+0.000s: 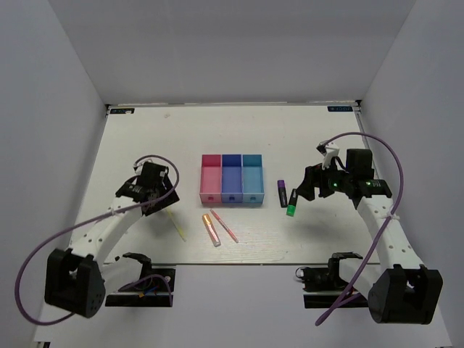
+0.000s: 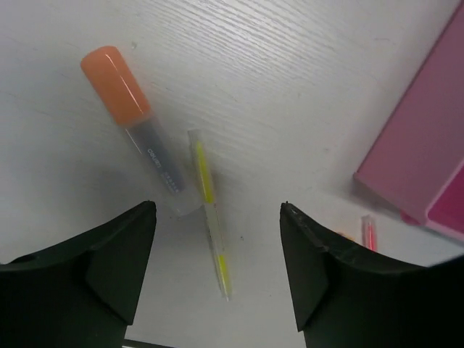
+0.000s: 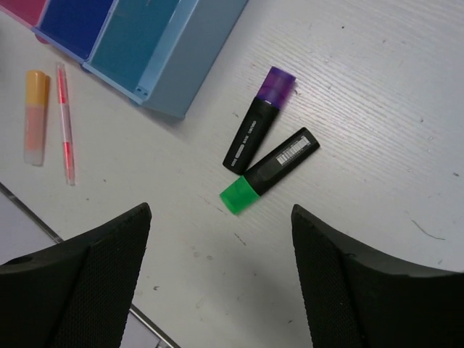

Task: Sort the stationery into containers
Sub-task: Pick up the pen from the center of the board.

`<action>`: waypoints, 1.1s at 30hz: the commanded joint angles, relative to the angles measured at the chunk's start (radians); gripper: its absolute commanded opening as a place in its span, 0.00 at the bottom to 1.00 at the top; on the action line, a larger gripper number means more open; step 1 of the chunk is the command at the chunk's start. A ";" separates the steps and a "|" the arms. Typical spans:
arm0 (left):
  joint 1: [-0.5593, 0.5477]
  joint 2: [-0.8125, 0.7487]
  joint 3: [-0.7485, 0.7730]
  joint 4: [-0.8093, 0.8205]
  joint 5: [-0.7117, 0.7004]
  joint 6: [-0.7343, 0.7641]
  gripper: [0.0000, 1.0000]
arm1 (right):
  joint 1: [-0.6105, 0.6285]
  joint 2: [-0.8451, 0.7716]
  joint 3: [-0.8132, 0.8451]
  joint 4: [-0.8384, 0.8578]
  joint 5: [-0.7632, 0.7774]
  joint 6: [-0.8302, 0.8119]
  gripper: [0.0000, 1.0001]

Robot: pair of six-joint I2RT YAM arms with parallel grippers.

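Our left gripper (image 2: 217, 217), jaws apart, hovers over the thin yellow pen (image 2: 205, 174). At its 3 o'clock lie the orange highlighter (image 1: 211, 229) and pink-red pen (image 1: 225, 227), and at their 12 the joined bins (image 1: 231, 198). Our right gripper (image 3: 221, 217), jaws wide, has the purple highlighter (image 3: 259, 119) and green-tipped black highlighter (image 3: 272, 170) at 9 o'clock.

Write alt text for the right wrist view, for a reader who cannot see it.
A purple-capped highlighter and a green-capped highlighter lie close together on the white table ahead of the open right pincer. At left: the bins, an orange highlighter and a thin pink-red pen.
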 commanded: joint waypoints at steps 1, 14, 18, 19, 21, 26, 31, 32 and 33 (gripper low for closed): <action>0.031 0.086 0.094 -0.069 -0.099 -0.127 0.80 | 0.007 -0.007 0.027 -0.003 -0.049 -0.005 0.79; 0.183 0.372 0.129 -0.028 -0.030 -0.219 0.64 | 0.003 -0.075 -0.009 -0.018 -0.032 -0.017 0.78; 0.186 0.421 0.119 -0.012 -0.047 -0.230 0.64 | 0.000 -0.070 -0.009 -0.025 -0.020 -0.034 0.79; 0.188 0.439 0.115 -0.002 -0.047 -0.228 0.64 | 0.000 -0.068 -0.009 -0.026 -0.015 -0.034 0.79; 0.198 0.450 0.099 0.021 -0.046 -0.234 0.60 | 0.000 -0.070 -0.009 -0.025 -0.011 -0.036 0.80; 0.206 0.476 0.063 0.054 -0.037 -0.239 0.42 | 0.000 -0.071 -0.009 -0.028 -0.011 -0.036 0.80; 0.191 0.430 0.095 0.022 -0.061 -0.192 0.15 | -0.003 -0.070 -0.010 -0.028 -0.006 -0.043 0.80; 0.168 0.398 0.109 0.009 -0.072 -0.178 0.14 | -0.003 -0.073 -0.012 -0.025 -0.003 -0.043 0.80; 0.139 0.364 0.121 -0.011 -0.089 -0.144 0.14 | -0.002 -0.070 -0.016 -0.026 -0.003 -0.045 0.80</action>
